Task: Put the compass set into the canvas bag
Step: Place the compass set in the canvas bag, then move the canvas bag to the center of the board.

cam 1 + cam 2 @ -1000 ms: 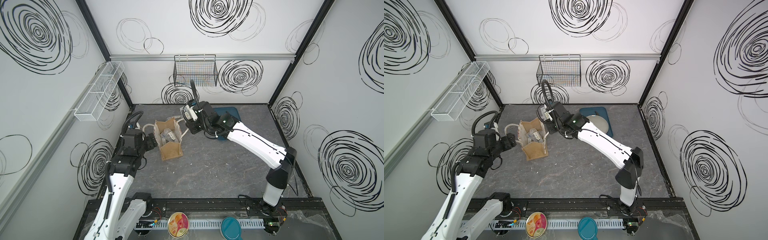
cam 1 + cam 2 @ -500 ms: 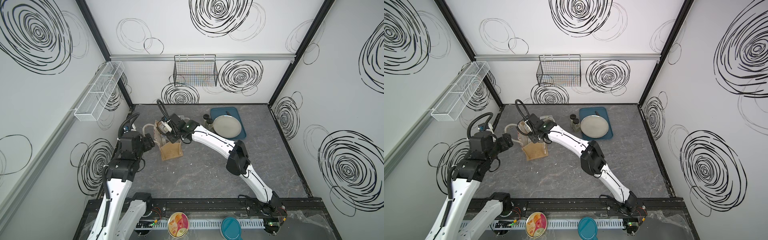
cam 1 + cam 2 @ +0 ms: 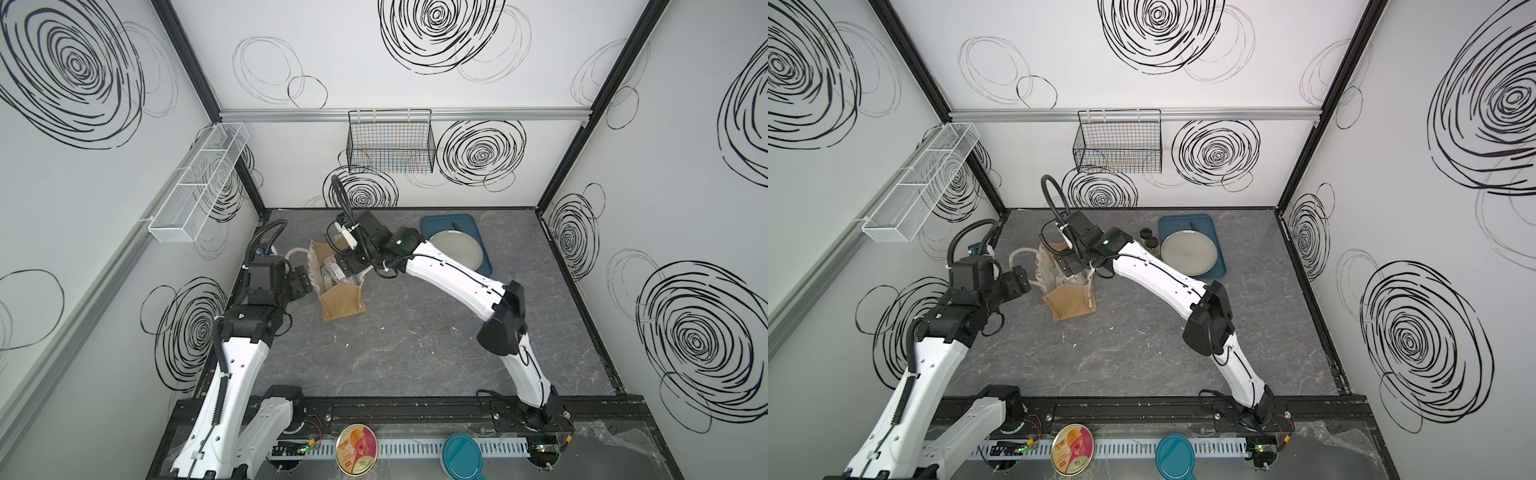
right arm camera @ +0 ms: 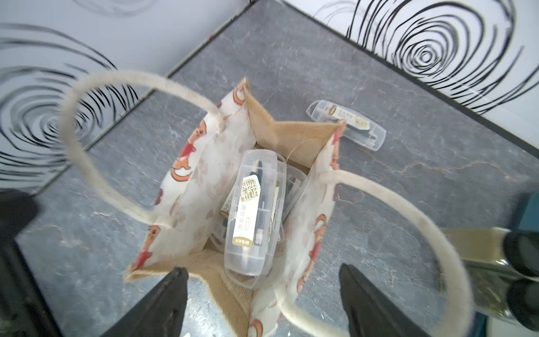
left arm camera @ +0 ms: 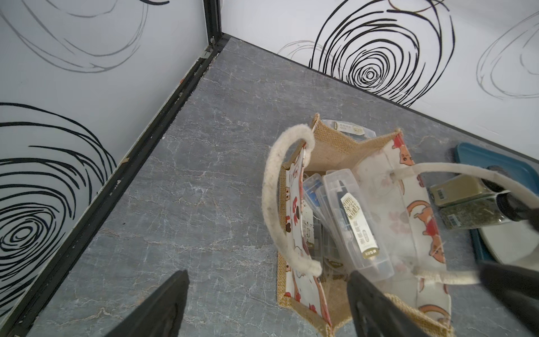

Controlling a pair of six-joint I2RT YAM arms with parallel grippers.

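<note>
- Risk: when the right gripper (image 4: 262, 270) lifts away from the canvas bag (image 4: 204, 163), a finger could snag a rope handle (image 4: 408, 221) and tip the bag.
- Right gripper hangs over the bag's mouth, jaws wide, empty.
- Left gripper (image 5: 268, 273), equally wide and empty, sits beside the bag.
- The compass set (image 4: 250, 216), a clear case, rests inside atop other cases (image 4: 294, 183). Its long axis runs between the burlap ends (image 4: 291, 137), with the near end tilted up.

Right tool (image 3: 348, 266) over canvas bag (image 3: 341, 300) mouth; left tool (image 3: 301, 283) just beside bag.
</note>
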